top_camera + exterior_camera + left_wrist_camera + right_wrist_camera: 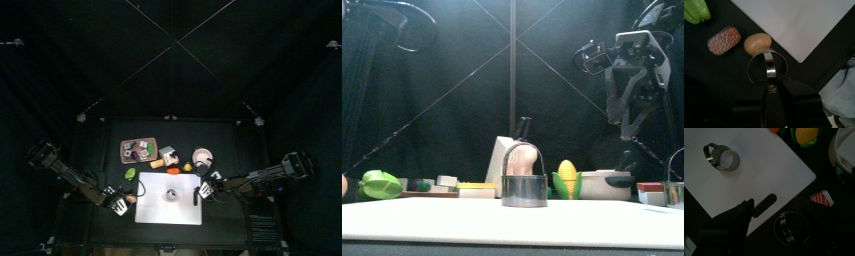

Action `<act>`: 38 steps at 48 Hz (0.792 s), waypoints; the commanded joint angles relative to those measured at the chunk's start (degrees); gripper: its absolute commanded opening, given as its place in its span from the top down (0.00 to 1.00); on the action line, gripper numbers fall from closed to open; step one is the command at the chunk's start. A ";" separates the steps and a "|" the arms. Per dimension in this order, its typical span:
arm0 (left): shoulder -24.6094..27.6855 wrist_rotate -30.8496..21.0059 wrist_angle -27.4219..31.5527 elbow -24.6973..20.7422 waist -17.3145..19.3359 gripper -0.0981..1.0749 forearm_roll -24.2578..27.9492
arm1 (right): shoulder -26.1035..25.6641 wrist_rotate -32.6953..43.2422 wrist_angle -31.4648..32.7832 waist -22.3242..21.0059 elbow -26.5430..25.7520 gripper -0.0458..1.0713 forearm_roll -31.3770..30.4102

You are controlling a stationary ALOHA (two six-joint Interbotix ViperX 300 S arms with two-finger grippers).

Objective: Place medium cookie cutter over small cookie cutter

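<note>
- I have the black table (pixel 100 175) under the top camera, with a white board (pixel 171 198) lying on its front half.
- My left arm comes in at the table's left edge, and my right arm sits at the right edge, level with the board's right side.
- A tray (pixel 138 150) of small items sits near the table's back-left part; a white bowl (pixel 202 157) is behind the board toward the right.
- A green pepper (pixel 696 11) lies beside the board's left edge, with a pink speckled piece (pixel 723 40) and a round tan bun (pixel 757 43) close by on the bare table.
- The corn cob (pixel 568 178) stands behind the board, beside the bowl in the front view.
- The small metal ring (pixel 720 156) stands on the board near its middle, with an arched handle over it in the front view.
- My left gripper (pixel 769 70) is clenched on a larger metal ring (pixel 768 60), held just off the board's left edge, close to the bun.
- My right gripper (pixel 749 204) hangs over the board's right edge; its jaws stand wide open.
- Another metal ring (pixel 791 227) lies on the bare table off the board's right edge, near a small red-and-white block (pixel 822 198).
</note>
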 commanded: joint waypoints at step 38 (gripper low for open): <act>2.55 38.94 -10.72 -13.10 16.96 0.40 2.90 | -4.66 0.00 -0.62 -0.18 5.01 0.09 0.00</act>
